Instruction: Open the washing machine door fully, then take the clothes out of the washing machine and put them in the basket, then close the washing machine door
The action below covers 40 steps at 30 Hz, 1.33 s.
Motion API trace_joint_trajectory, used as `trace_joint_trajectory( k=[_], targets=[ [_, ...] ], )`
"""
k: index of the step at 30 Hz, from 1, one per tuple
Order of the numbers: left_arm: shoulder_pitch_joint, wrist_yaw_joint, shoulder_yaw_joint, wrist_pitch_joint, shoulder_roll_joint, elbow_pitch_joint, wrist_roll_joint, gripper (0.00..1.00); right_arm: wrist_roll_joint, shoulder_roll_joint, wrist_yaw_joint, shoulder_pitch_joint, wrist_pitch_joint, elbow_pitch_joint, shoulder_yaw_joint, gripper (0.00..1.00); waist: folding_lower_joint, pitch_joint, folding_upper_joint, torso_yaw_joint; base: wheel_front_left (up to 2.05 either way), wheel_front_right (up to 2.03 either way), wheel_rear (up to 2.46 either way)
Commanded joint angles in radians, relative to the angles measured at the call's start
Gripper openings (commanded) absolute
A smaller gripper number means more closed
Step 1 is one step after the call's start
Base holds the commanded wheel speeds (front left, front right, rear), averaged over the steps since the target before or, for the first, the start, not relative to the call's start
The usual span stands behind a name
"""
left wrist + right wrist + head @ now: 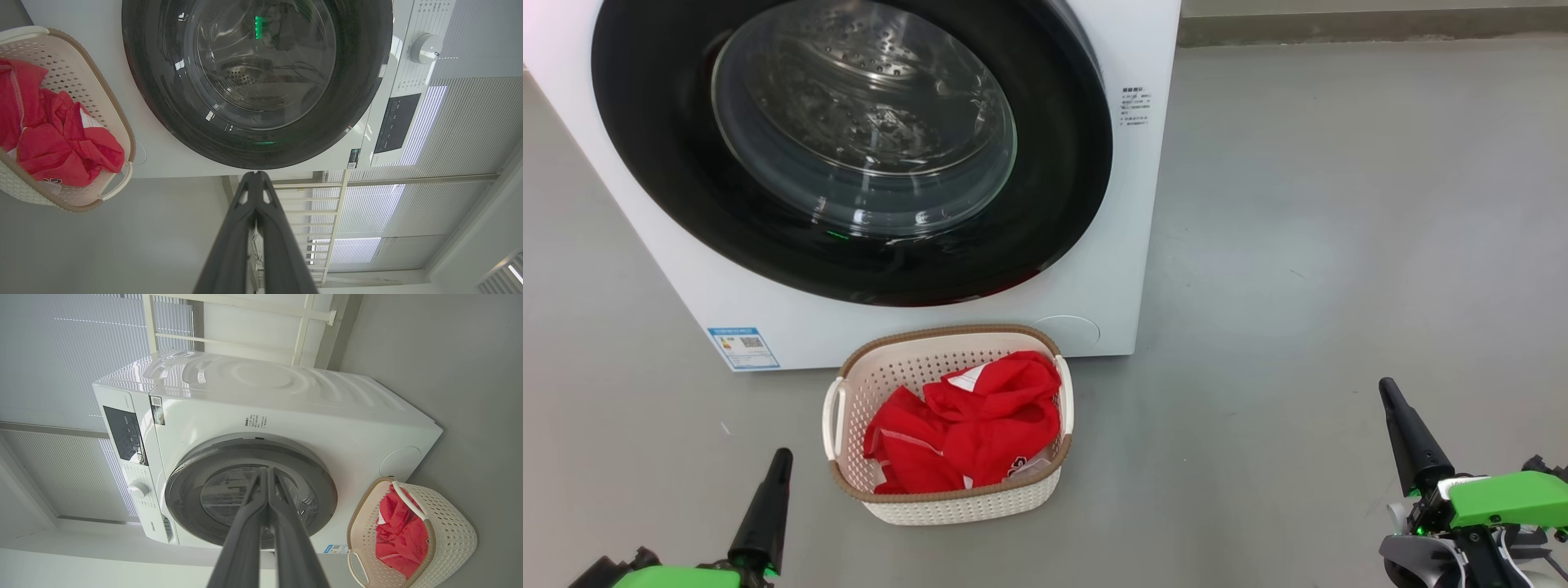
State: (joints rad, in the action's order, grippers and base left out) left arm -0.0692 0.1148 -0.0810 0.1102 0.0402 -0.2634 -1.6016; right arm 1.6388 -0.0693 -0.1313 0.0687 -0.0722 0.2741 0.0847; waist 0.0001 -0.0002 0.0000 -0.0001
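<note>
The white washing machine (pixel 719 294) stands at the back, and its black-rimmed round door (pixel 654 163) lies shut flat against the front. Through the glass the steel drum shows. In front of it on the floor sits the cream basket (pixel 964 508), holding the red clothes (pixel 968 429). My left gripper (pixel 778 457) is shut at the lower left, apart from the basket. Over at the lower right my right gripper (pixel 1388 392) is shut too, well away from everything. The left wrist view shows the door (pixel 163 102), basket (pixel 118 126) and clothes (pixel 61 143). The right wrist view shows the machine (pixel 286 408), door (pixel 318 486) and basket (pixel 453 539).
Grey floor (pixel 1339 245) spreads to the right of the machine and around the basket. A wall base runs along the back right. A control panel (pixel 396 122) and dial (pixel 425 48) sit on the machine's front, with window blinds behind it.
</note>
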Motion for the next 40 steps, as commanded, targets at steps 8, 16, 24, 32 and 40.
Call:
trace_joint_trajectory(
  k=[8,16,24,32,40],
  targets=[
    [-0.046,0.008,-0.035,0.004,0.010,0.021,-0.005,0.00,0.008,-0.014,0.001,0.045,-0.005,-0.024,-0.015,0.00,0.0000,0.000,0.0000,0.000,0.00,0.00,0.00],
    [-0.046,0.008,-0.035,0.004,0.010,0.021,-0.005,0.00,0.007,-0.014,0.001,0.045,-0.006,-0.024,-0.014,0.00,0.0000,0.000,0.0000,0.000,0.00,0.00,0.00],
    [-0.046,0.008,-0.035,0.004,0.010,0.021,-0.005,0.00,0.006,-0.013,0.001,0.045,-0.007,-0.024,-0.014,0.00,0.0000,0.000,0.0000,0.000,0.00,0.00,0.00],
    [-0.046,0.008,-0.035,0.004,0.010,0.021,-0.005,0.00,0.006,-0.013,0.001,0.045,-0.007,-0.024,-0.013,0.00,0.0000,0.000,0.0000,0.000,0.00,0.00,0.00],
    [-0.046,0.008,-0.035,0.004,0.010,0.021,-0.005,0.00,0.005,-0.012,0.001,0.045,-0.008,-0.024,-0.012,0.00,0.0000,0.000,0.0000,0.000,0.00,0.00,0.00]
  ],
)
